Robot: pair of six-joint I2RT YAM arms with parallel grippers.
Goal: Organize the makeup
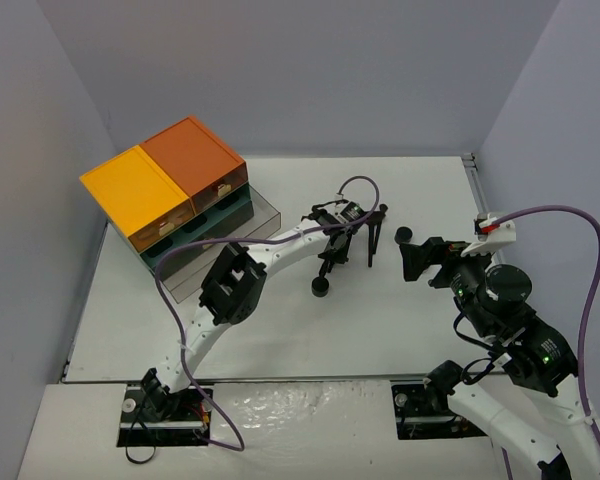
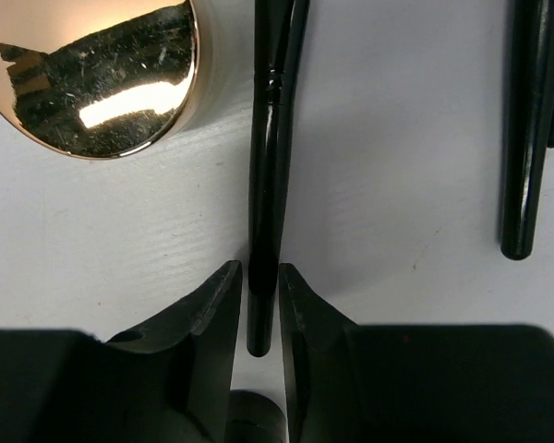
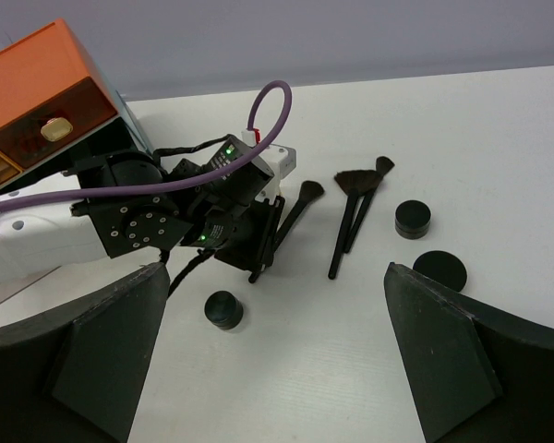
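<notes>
Black jaws of the left gripper (image 2: 260, 272) stand narrow on either side of the butt end of a slim black brush (image 2: 270, 157) that lies flat on the white tabletop (image 2: 397, 231); whether they press on the handle cannot be told. At the upper left of that wrist view a gold-lidded jar (image 2: 97, 74) sits just beside the brush without touching it, its mirror top catching the light, while more black brush handles (image 2: 524, 138) lie well apart at the right edge. The right gripper (image 3: 277, 369) hangs above the tabletop with its jaws spread wide and nothing between them. From its camera the left arm (image 3: 129, 217) is seen bent low over the brush. Nearby, a fan-tipped brush and one with a small rounded tip lie side by side, and two round black compacts (image 3: 413, 219) rest just beyond them, near each other but apart. A smaller round black pot (image 3: 223, 310) stands alone close to the left gripper. Seen from above, a dark green cabinet (image 1: 180, 190) with an orange and yellow top occupies the far left corner of the tabletop, its lowest tier jutting out past those above, well away from the scattered makeup.
</notes>
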